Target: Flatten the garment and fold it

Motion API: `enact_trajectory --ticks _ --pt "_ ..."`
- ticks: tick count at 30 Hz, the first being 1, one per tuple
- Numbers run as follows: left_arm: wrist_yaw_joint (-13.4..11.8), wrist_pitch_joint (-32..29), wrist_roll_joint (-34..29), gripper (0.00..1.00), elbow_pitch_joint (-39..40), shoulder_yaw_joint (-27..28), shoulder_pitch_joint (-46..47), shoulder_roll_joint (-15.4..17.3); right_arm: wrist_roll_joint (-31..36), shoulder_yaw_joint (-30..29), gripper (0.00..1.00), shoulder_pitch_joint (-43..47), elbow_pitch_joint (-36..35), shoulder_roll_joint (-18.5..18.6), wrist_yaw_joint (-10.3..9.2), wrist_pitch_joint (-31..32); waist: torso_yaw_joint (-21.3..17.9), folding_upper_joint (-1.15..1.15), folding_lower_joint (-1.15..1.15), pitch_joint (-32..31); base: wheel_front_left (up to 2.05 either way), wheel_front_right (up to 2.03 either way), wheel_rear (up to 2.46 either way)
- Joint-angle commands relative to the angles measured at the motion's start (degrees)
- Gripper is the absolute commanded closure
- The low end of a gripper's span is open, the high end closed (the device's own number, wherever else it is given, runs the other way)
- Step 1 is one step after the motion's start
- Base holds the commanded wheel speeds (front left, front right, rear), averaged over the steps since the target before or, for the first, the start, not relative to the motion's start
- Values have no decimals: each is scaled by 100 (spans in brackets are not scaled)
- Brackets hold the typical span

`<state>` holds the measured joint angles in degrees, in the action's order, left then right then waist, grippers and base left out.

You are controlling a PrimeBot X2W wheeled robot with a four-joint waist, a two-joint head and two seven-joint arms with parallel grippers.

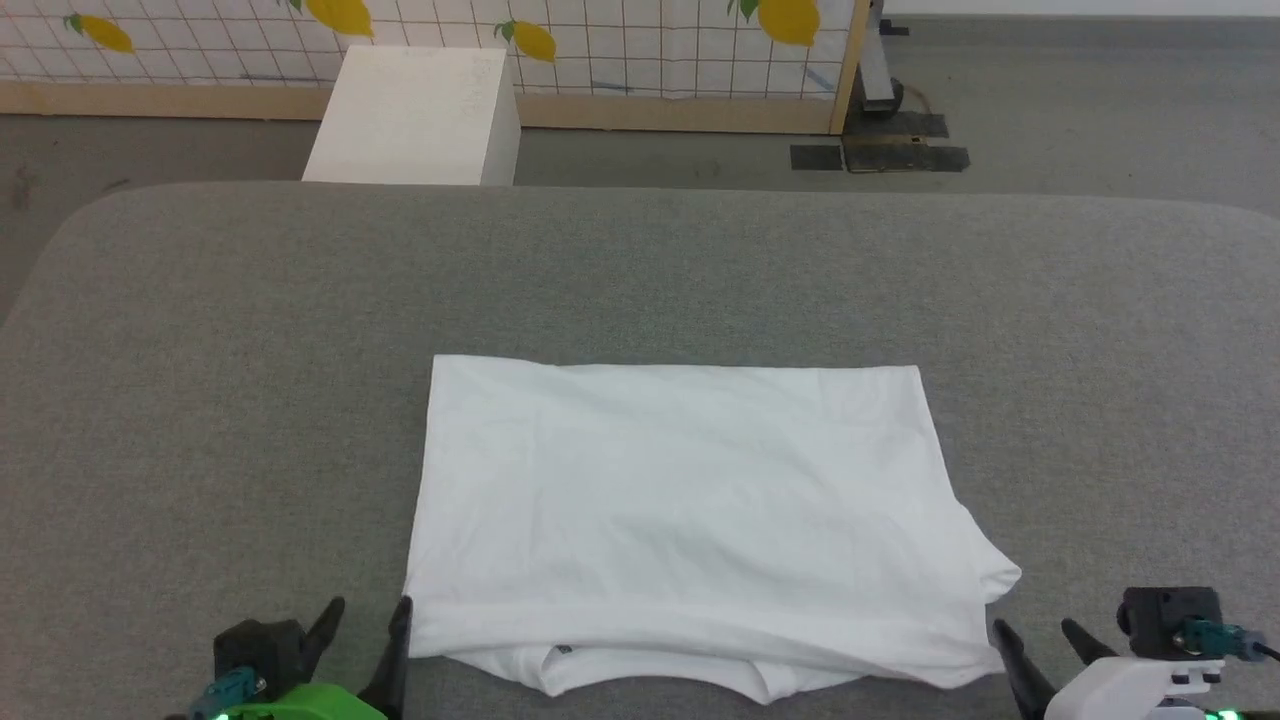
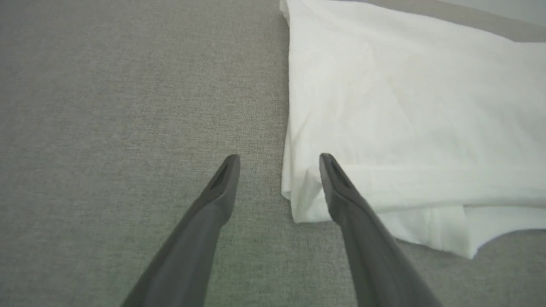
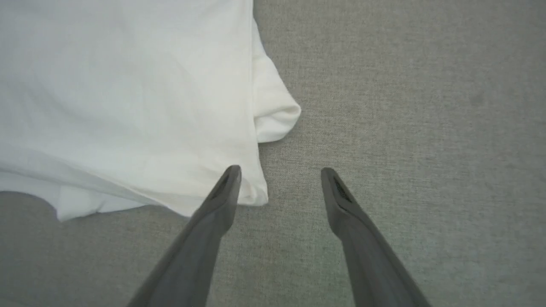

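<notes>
Head view: a white shirt (image 1: 680,500) lies folded into a rough rectangle at the middle of the grey worktop (image 1: 250,350), close to the near edge. Its top layer is smooth with faint creases. Along the near side a lower layer sticks out from under the fold, with a small dark label (image 1: 563,650) on it. At the near right corner a rolled bit of cloth (image 1: 1000,575) pokes out sideways.

The left claw (image 1: 370,602) sits just beside the shirt's near left corner, and the right claw (image 1: 1033,628) is just beside the near right corner. Both stand with fingers apart and hold nothing.

In the left wrist view, the left claw (image 2: 279,157) straddles the edge of the shirt (image 2: 405,106), one finger over bare worktop and the other over the corner. Whether it touches the cloth cannot be told.

In the right wrist view, the right claw (image 3: 281,169) has one finger over the corner of the shirt (image 3: 128,85) and the other over the worktop.

Beyond the worktop, a white box (image 1: 415,115) stands on the floor (image 1: 1100,100) before a lemon-patterned screen (image 1: 640,50).
</notes>
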<state>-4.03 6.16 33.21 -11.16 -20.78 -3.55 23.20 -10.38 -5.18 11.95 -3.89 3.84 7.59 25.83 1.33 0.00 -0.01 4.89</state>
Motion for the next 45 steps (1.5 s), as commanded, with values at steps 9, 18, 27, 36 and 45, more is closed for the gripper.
enact_trajectory --ticks 9,18,27,36,45 --pt "-504 824 -538 0 589 421 271 -172 -403 -453 0 -413 -239 -93 -10 -1265 83 0 1 -85 0 0 0" --pt "-435 882 -1051 0 577 769 965 -490 -683 -355 0 -1378 1333 -95 -10 -839 134 0 1 -38 0 0 0" --pt "-140 883 -1381 0 434 1053 1246 -780 -343 -170 0 -2082 2662 -96 -10 -3 134 0 1 26 0 0 0" --pt "90 883 -1516 0 265 1277 1148 -997 -509 214 100 -2139 2807 -96 -10 251 142 0 1 51 0 0 0" --pt "241 884 -1625 0 207 1465 1055 -1133 231 -1025 100 -1841 2118 -96 -10 -50 122 0 1 46 0 0 0"
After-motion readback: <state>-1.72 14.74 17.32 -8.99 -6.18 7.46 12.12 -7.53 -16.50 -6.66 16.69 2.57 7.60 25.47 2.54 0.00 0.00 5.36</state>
